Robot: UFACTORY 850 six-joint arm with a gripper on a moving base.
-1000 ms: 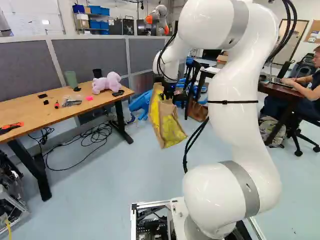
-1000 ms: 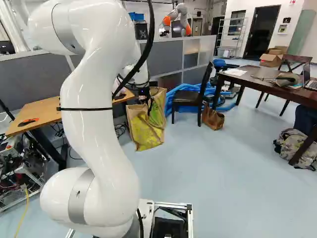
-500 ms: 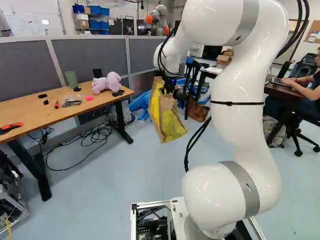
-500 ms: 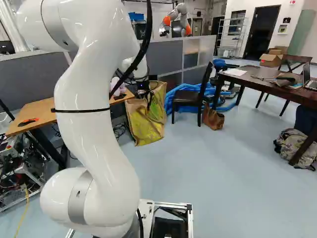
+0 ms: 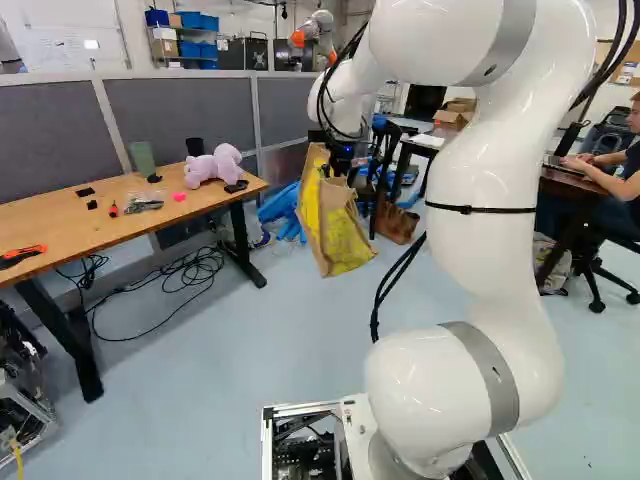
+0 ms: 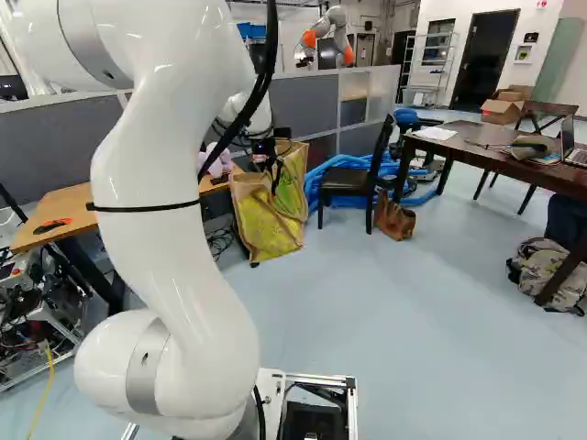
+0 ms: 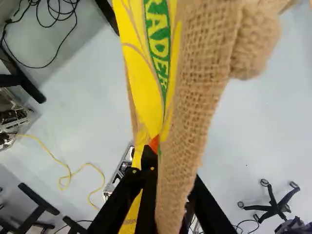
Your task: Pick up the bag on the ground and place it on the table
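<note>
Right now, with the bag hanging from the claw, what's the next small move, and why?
I'd probably raise the claw a little before swinging across: the bag hangs off the end of the wooden table, its bottom apparently lower than the tabletop, and a pink plush toy sits near that end.

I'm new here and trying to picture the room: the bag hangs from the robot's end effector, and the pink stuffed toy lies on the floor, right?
Not quite: the pink stuffed toy is on the wooden table, as the left base view shows. The bag does hang from the end effector.
</note>
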